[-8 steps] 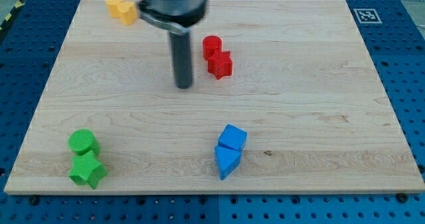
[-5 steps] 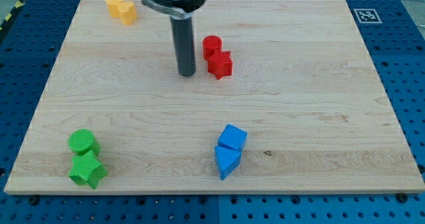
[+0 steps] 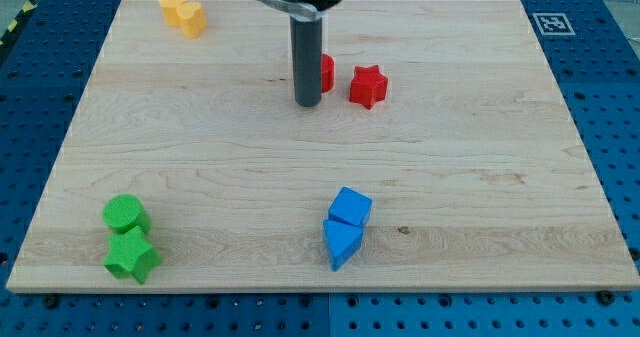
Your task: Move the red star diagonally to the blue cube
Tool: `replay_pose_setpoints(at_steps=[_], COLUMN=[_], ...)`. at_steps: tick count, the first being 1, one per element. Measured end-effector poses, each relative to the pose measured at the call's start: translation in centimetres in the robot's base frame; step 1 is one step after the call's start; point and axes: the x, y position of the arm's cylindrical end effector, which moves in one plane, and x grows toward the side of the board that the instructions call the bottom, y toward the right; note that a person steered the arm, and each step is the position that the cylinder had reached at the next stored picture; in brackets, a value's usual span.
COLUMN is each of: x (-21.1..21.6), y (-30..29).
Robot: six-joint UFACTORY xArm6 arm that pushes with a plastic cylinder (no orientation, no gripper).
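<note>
The red star (image 3: 368, 85) lies on the wooden board, upper middle, apart from the red cylinder (image 3: 325, 72), which is partly hidden behind my rod. My tip (image 3: 307, 103) rests on the board just left of the red star and in front of the red cylinder. The blue cube (image 3: 351, 207) sits at the lower middle, touching a blue triangular block (image 3: 341, 243) below it. The red star is well above the blue cube and slightly to its right.
A green cylinder (image 3: 125, 214) and a green star (image 3: 132, 255) sit at the lower left. Two yellow blocks (image 3: 183, 13) sit at the upper left. A marker tag (image 3: 551, 23) is at the board's upper right corner.
My tip moved right and slightly up. The red star slid right and up, away from the red cylinder it was touching.
</note>
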Motion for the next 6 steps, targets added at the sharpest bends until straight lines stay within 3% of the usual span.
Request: replay_pose_setpoints(at_steps=[2, 6], x=[-1.1, 2.0], y=[0.2, 16.2])
